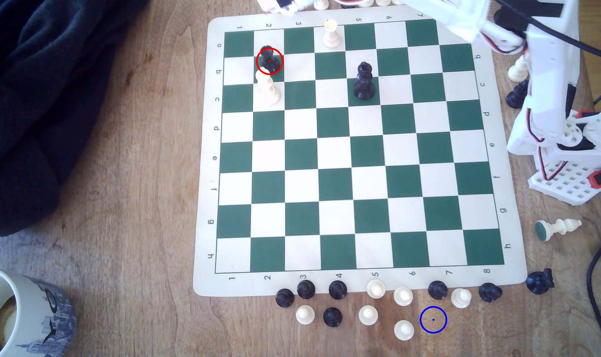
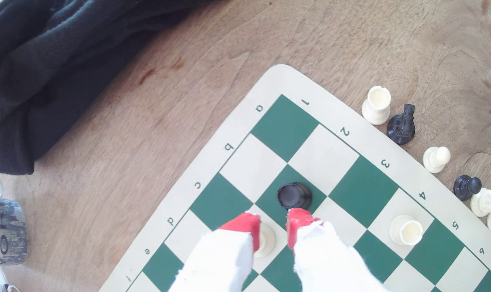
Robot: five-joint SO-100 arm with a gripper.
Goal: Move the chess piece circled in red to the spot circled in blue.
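Where margin marks read b and 2, the chess piece (image 1: 268, 58) stands.

Your surroundings: a chessboard, stray pieces, dark cloth and a mug on a wooden table

You have a green-and-cream roll-up chessboard (image 1: 357, 151) lying on the brown wooden table (image 1: 127, 171), with a tall black piece (image 1: 364, 82) and a cream rook (image 1: 331, 34) standing on it. Along the board's near edge you see a loose cluster of black and cream pawns (image 1: 367, 302). A dark blue cloth (image 1: 34, 103) is bunched at the exterior view's left, a printed mug (image 1: 20, 315) below it, and a cream bishop (image 1: 558, 228) lies toppled at the right.
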